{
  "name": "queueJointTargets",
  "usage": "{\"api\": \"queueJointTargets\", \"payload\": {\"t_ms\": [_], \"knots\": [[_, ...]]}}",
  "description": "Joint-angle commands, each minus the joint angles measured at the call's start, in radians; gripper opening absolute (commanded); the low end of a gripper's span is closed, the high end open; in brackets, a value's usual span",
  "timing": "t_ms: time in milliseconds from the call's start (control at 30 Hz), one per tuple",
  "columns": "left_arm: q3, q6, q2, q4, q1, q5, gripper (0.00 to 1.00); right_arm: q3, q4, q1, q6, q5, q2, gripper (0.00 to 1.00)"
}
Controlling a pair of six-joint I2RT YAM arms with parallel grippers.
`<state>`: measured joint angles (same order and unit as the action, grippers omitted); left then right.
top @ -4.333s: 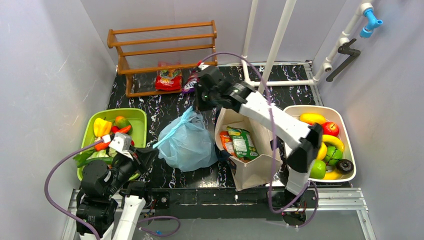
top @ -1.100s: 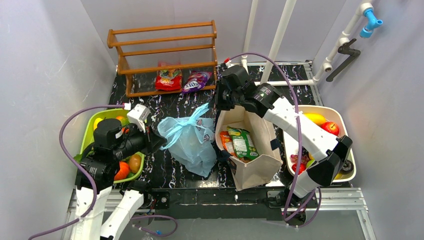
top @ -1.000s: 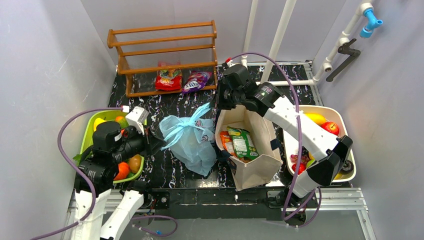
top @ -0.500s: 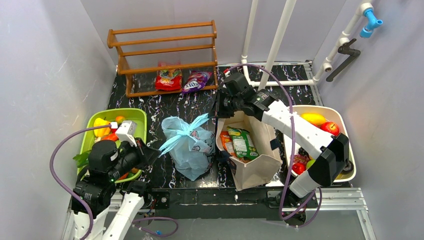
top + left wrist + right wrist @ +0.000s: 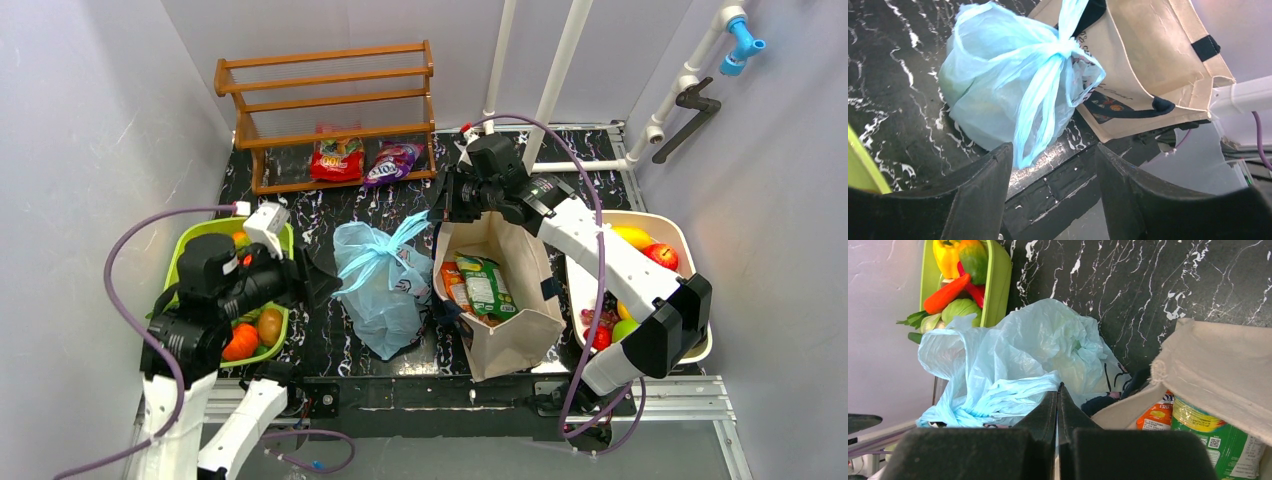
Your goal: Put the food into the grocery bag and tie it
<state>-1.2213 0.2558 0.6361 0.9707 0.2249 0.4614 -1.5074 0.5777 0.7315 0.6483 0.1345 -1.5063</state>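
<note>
On the dark marbled table point(image 5: 330, 205), between the green bin point(image 5: 287, 240) and the canvas tote point(image 5: 520, 335): the grocery bag point(image 5: 380, 295), full and rounded, resting against the tote's side. Gathered at the top, with its handles crossed in a knot. From that knot, one tail slanting up and rightward into the right gripper point(image 5: 433, 212), fingers pressed flat together and pinching the thin blue plastic. Just left of the bag, the left gripper point(image 5: 322, 282), jaws spread wide and holding nothing. In the left wrist view, the other tail hanging loose between the two black fingers point(image 5: 983, 200), ungripped. Through the plastic, only a vague pale-green shape, so impossible to tell which food. Inside the tote, standing upright, a green snack packet point(image 5: 487, 285) right beside an orange snack packet point(image 5: 455, 283).
</note>
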Motion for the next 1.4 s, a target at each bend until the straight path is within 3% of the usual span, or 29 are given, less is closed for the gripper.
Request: {"api": "queueJointTargets", "payload": {"t_ms": [0,233,467,633,700,767,800,1133,1367], "knots": [[0.003,-0.054,0.083,-0.101,0.0,0.124,0.58,-0.06,-0.002,0.006,-0.029,0.022,0.028,0.01],[0.072,-0.033,0.188,-0.212,0.002,0.183,0.5,-0.062,0.01,0.006,-0.03,0.024,0.032,0.01],[0.157,-0.014,0.212,-0.273,0.007,0.216,0.48,-0.062,0.008,0.006,-0.031,0.03,0.026,0.01],[0.216,0.005,0.209,-0.294,0.009,0.222,0.4,-0.06,0.007,0.006,-0.029,0.035,0.022,0.01],[0.227,0.021,0.211,-0.294,0.009,0.236,0.31,-0.06,0.007,0.006,-0.031,0.031,0.022,0.01],[0.238,0.044,0.204,-0.289,0.01,0.242,0.06,-0.059,0.008,0.006,-0.03,0.028,0.024,0.01],[0.24,0.051,0.194,-0.28,0.012,0.237,0.0,-0.058,0.009,0.006,-0.031,0.025,0.024,0.01],[0.196,0.015,0.02,0.047,0.012,0.094,0.0,0.006,0.041,-0.063,0.016,-0.027,0.057,0.01],[0.282,0.104,-0.122,0.08,0.012,0.069,0.0,0.022,0.035,-0.078,0.015,-0.001,0.055,0.01]]}}
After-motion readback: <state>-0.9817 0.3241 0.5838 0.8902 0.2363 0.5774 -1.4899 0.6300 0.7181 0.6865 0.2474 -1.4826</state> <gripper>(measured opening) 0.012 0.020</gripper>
